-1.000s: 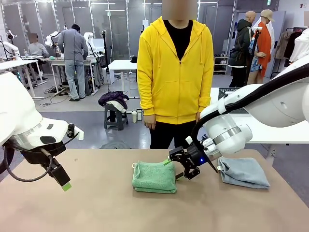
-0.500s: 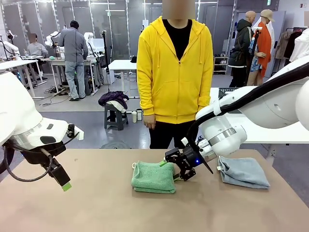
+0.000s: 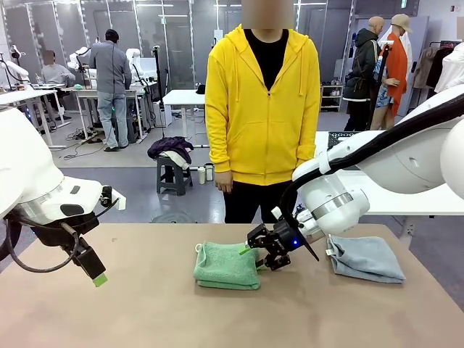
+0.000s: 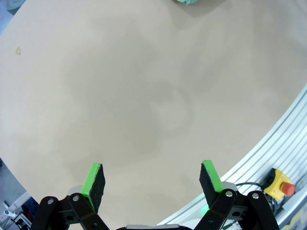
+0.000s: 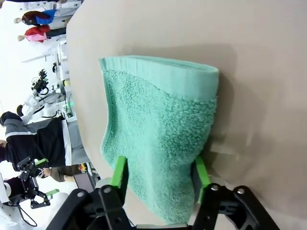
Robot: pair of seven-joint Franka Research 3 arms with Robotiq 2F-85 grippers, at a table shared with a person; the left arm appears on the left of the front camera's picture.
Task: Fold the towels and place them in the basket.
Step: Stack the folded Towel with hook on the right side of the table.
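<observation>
A folded green towel (image 3: 225, 264) lies mid-table in front of the person in the yellow hoodie. My right gripper (image 3: 253, 258) reaches in low from the right and straddles the towel's right end. In the right wrist view the green towel (image 5: 158, 134) fills the gap between the pads, and the right gripper (image 5: 159, 175) has both pads against it. A folded grey-blue towel (image 3: 366, 259) lies at the table's right. My left gripper (image 3: 98, 278) hangs open above the bare left side, and the left gripper (image 4: 153, 175) holds nothing. A dark mesh-sided basket (image 3: 335, 139) peeks out behind my right arm.
The tan table (image 3: 145, 312) has free room across its left and front. The person stands close at the far edge, hands down. A white side table (image 3: 428, 199) stands to the right. A metal rail and red stop button (image 4: 283, 187) lie along the table's edge below my left gripper.
My right gripper has slid left onto the green towel's end and its jaws have narrowed around it. The towel has shifted slightly left. The left arm has not moved.
</observation>
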